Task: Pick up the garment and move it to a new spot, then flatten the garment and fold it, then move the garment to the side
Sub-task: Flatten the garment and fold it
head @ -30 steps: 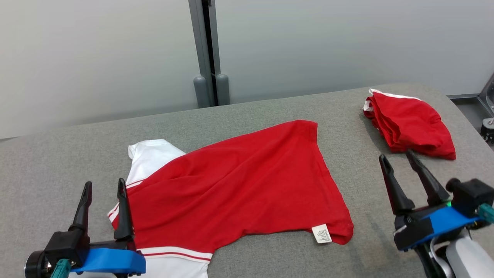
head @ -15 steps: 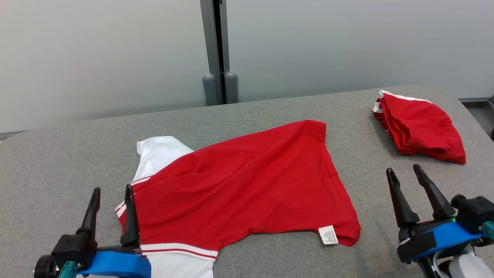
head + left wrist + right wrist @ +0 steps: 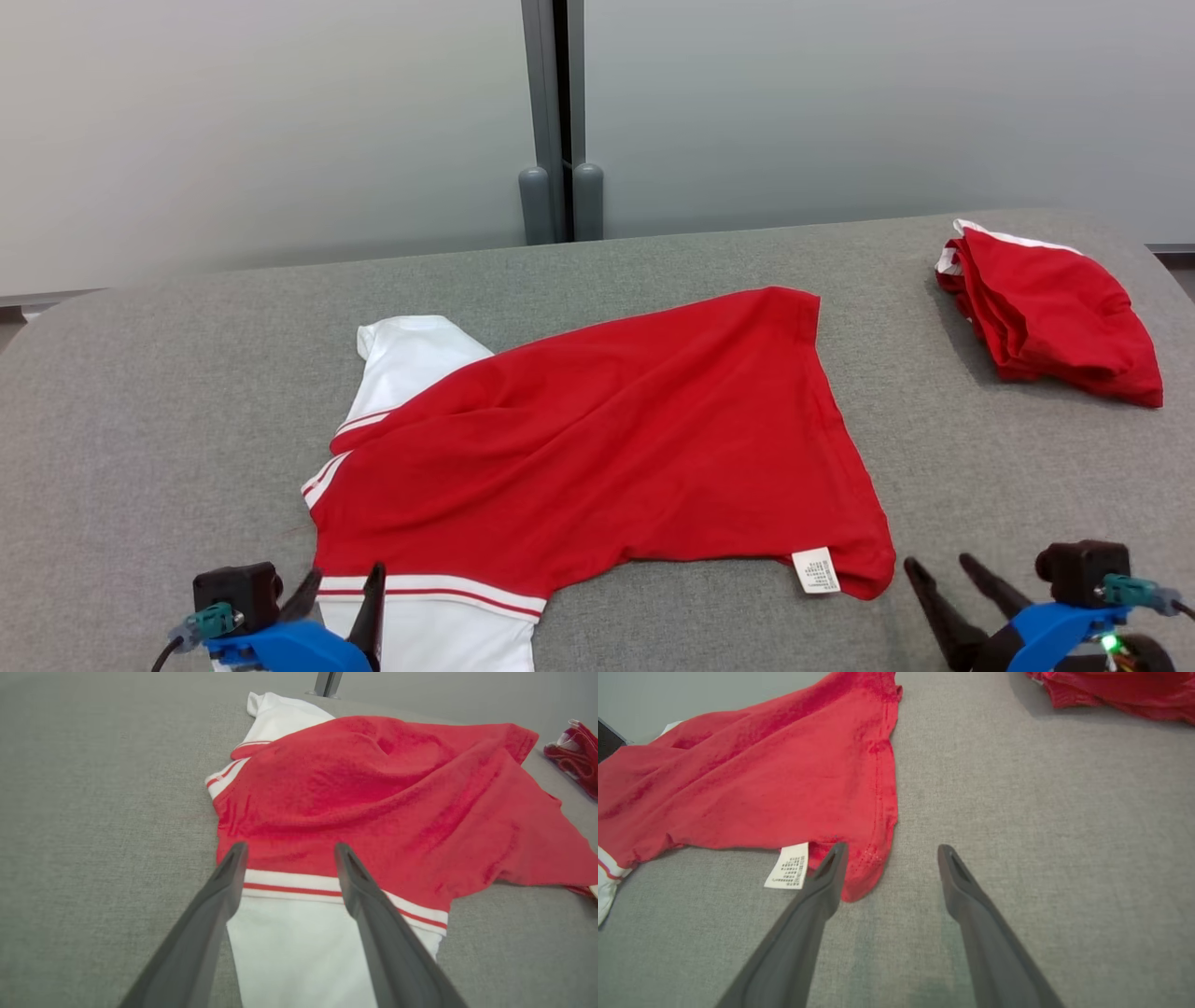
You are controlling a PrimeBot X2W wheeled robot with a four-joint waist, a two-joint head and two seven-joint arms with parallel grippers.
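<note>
The garment (image 3: 607, 448) is a red shirt with white sleeves and red-striped white trim, spread loosely and wrinkled across the middle of the grey table (image 3: 140, 411). A white label (image 3: 816, 570) hangs at its near right corner. My left gripper (image 3: 341, 585) stands open at the lower left, above the near white sleeve (image 3: 299, 947), holding nothing. At the lower right my right gripper (image 3: 941, 567) is open and empty, just right of the labelled corner (image 3: 859, 877). The garment (image 3: 387, 798) lies ahead of the left fingers, and the garment (image 3: 752, 784) sits left of the right fingers.
A second red garment (image 3: 1050, 313), folded into a pile, lies at the table's far right corner; it also appears as the folded pile (image 3: 1111, 690). A pale wall with a grey post (image 3: 560, 112) stands behind the table. Bare grey cloth lies left of the shirt.
The head camera has turned, shifting the scene right. Both grippers have dropped toward the bottom edge of the view, still open. The garment lies as it did.
</note>
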